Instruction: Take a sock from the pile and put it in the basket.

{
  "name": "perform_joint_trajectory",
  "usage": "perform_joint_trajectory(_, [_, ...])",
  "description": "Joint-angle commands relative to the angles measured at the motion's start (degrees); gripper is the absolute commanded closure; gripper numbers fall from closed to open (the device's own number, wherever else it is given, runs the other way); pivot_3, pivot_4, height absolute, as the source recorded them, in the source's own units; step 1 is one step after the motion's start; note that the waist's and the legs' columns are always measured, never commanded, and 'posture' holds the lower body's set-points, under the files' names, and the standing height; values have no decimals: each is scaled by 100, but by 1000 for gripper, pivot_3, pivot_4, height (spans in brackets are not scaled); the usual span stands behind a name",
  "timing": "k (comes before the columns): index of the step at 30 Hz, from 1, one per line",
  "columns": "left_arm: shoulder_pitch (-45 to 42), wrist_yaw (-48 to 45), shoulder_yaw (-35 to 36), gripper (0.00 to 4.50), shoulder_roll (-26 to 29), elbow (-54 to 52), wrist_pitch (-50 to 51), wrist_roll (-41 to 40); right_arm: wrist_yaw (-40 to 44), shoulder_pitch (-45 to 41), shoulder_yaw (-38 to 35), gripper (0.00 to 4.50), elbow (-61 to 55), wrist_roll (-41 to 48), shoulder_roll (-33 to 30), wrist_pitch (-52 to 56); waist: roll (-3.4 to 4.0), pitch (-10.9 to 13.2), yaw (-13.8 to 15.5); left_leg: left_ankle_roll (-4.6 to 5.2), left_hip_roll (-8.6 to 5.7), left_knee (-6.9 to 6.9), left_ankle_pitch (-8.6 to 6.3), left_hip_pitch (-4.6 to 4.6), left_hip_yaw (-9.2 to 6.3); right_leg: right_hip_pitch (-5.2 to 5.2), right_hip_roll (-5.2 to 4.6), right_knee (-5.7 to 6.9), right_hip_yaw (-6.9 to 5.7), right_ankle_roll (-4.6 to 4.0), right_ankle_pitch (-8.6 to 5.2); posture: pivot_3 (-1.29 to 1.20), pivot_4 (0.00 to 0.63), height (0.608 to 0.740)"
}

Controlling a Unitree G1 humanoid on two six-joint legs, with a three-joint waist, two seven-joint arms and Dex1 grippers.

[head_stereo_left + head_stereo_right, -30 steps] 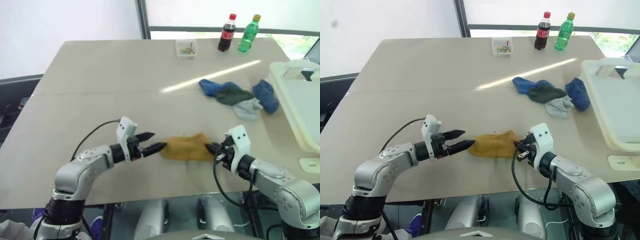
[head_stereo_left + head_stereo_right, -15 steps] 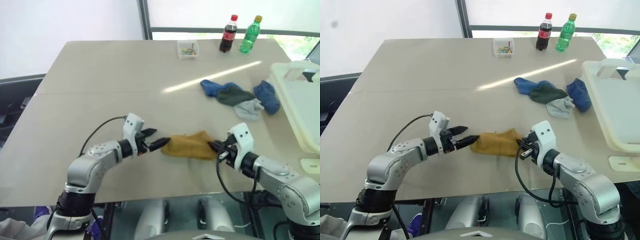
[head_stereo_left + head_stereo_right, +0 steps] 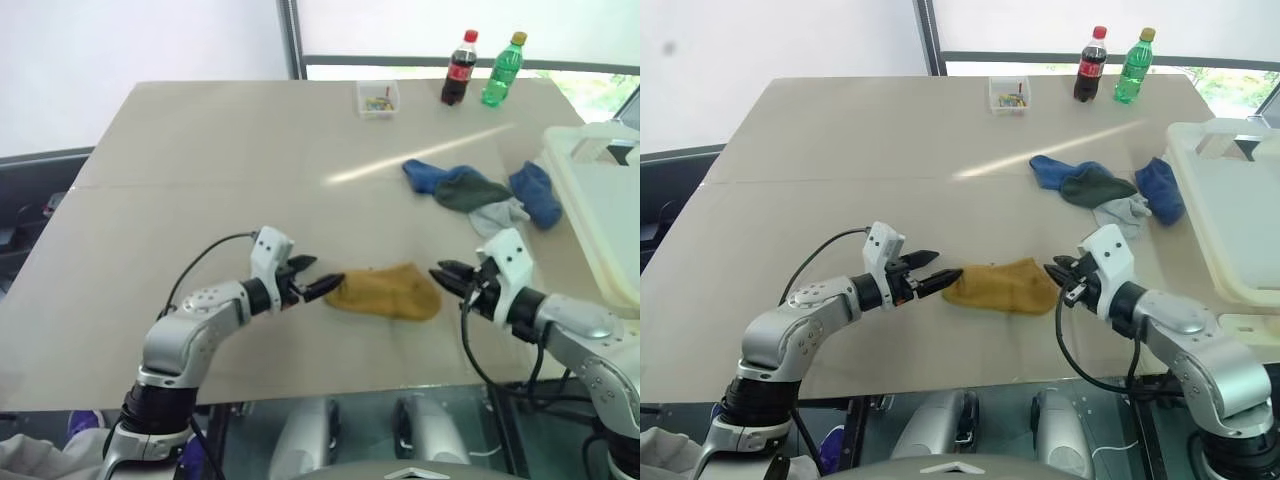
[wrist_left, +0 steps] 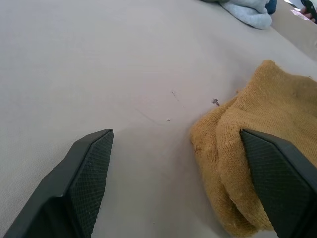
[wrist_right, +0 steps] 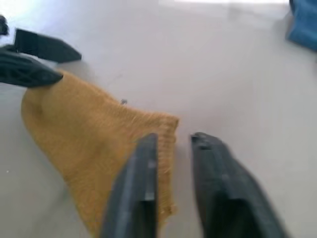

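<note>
One broad beige table carries a large white plastic rectangular basket at its right edge, a loose pile of blue, green and grey socks, and a mustard-yellow knit sock lying flat between two hands. Left hand spread wide at the sock's end; right hand clenched, empty, just beside the sock.

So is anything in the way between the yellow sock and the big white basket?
Only the robot's right arm is in the way. The yellow sock lies on bare table; the basket sits off to the robot's right, and the pile lies farther back.
</note>
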Motion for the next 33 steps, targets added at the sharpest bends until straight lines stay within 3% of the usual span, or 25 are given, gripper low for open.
perform_joint_trajectory(1, [128,-31,154,200,-6,-180,43,-164,537,-85,209,4465,-153,160,-177,-373,0,0,-2,0,1,0,0,0,0,0,1,0,0,0,0,0,150,737])
perform_joint_trajectory(5, [329,-505,431,200,180,-847,102,-787,735,-52,891,4465,244,-342,-268,-816,-6,4,-22,0,3,0,0,-2,0,-3,1,-1,0,-1,-1,0,150,737])
perform_joint_trajectory(8, [345,-399,723,200,471,-1052,789,-1284,879,-142,1329,4465,864,-818,-305,-1266,-7,4,0,0,3,1,0,-4,0,-3,-2,-2,0,-4,-2,0,150,737])
perform_joint_trajectory(13, [158,-420,1148,200,943,-778,1929,-2150,1153,-270,1773,4465,1648,-1385,-382,-1858,-7,4,-6,0,3,7,0,-3,-1,-2,1,2,-1,-14,-9,0,150,737])
perform_joint_trajectory(19, [-199,164,1543,200,819,-436,3098,-3013,1330,-300,1911,4465,1869,-1631,-316,-2187,-16,-1,-7,-2,3,8,1,0,-2,1,3,3,-1,1,-1,0,150,737])
perform_joint_trajectory(25, [-711,701,1337,200,733,141,3481,-2755,1344,-299,1919,4465,1842,-1725,-241,-2219,-19,-3,-14,-4,2,21,2,2,-4,2,4,20,-2,1,0,0,150,737])
perform_joint_trajectory(33, [-1378,606,1122,200,489,809,4100,-2915,1285,-312,1898,4465,1799,-1844,-147,-2235,-20,-4,-12,-26,2,25,15,2,-3,2,4,23,-1,0,0,0,150,737])
